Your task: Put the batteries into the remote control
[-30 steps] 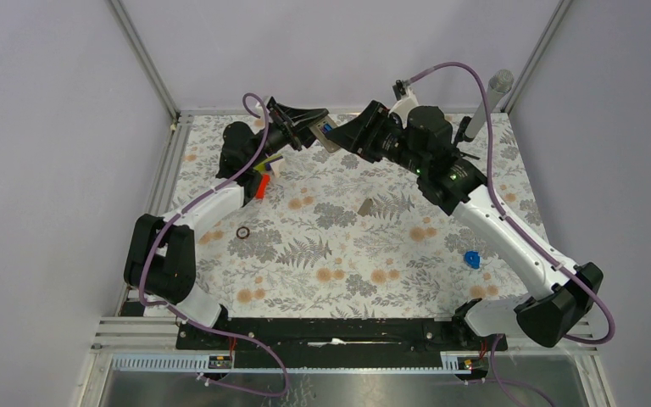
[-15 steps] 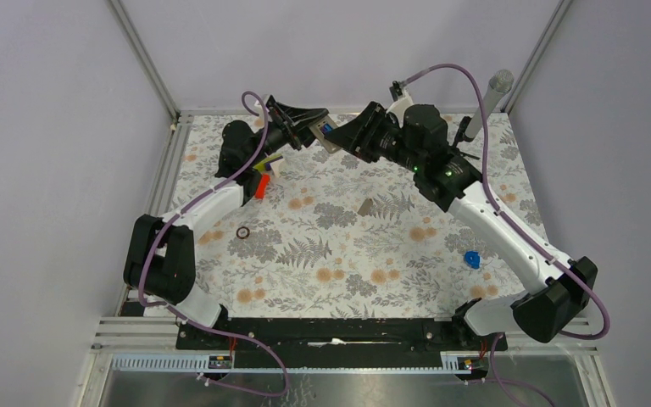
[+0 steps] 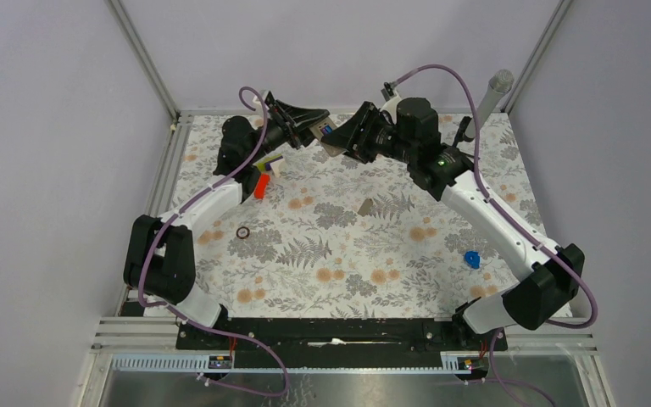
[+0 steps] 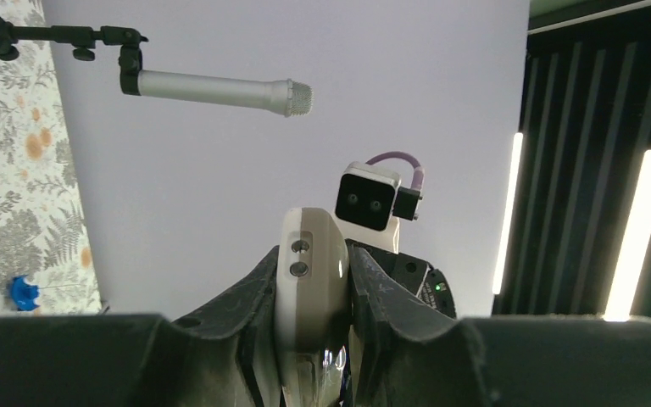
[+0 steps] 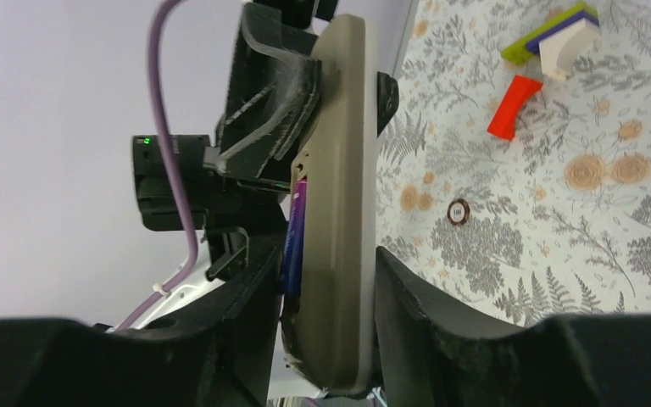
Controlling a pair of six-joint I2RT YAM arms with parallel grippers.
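The remote control [image 3: 331,138] is held in the air over the far middle of the table, between both grippers. My left gripper [image 3: 312,129] is shut on one end of it; in the left wrist view its white end [image 4: 309,271] sits tight between the fingers. My right gripper [image 3: 347,140] is partly open around the other end. In the right wrist view the grey-tan back [image 5: 339,212] faces sideways, with a blue battery [image 5: 294,229] lying in the recess against one finger [image 5: 246,305]. A second battery is not distinguishable.
A flat grey cover piece [image 3: 365,206] lies mid-table. An orange-red block [image 3: 261,186] and a yellow-purple-white block [image 3: 264,167] lie far left. A small ring [image 3: 242,232] is left of centre, a blue lumpy object [image 3: 472,259] at the right, and a microphone [image 3: 492,93] stands at the back right.
My right arm's wrist and elbow have shifted left and toward the back, while the remote stays between both grippers. The left gripper has barely moved.
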